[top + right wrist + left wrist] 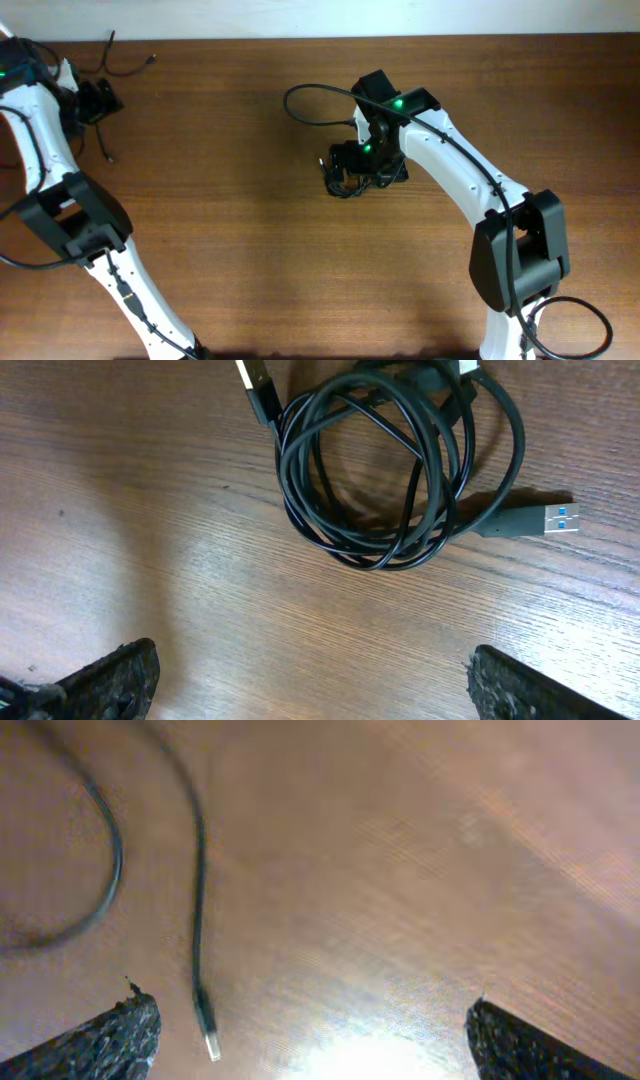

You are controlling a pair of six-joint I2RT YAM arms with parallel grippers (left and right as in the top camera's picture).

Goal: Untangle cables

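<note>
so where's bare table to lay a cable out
The table is bare across the middle, between the left arm and the coiled cable bundle, and at the far right corner past the right arm. Crowded: far left corner, with loose cables.

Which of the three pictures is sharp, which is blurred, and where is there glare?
Left wrist: blurred, the cable looks soft, with strong white glare on the table at the bottom edge. Right wrist: sharp, the coil and the wood grain are crisp, only mild sheen. Overhead: evenly lit, fairly sharp, no strong glare.

Black cables [380, 555] with silver plugs [548, 520] on brown wood-grain table [200, 620]
</note>
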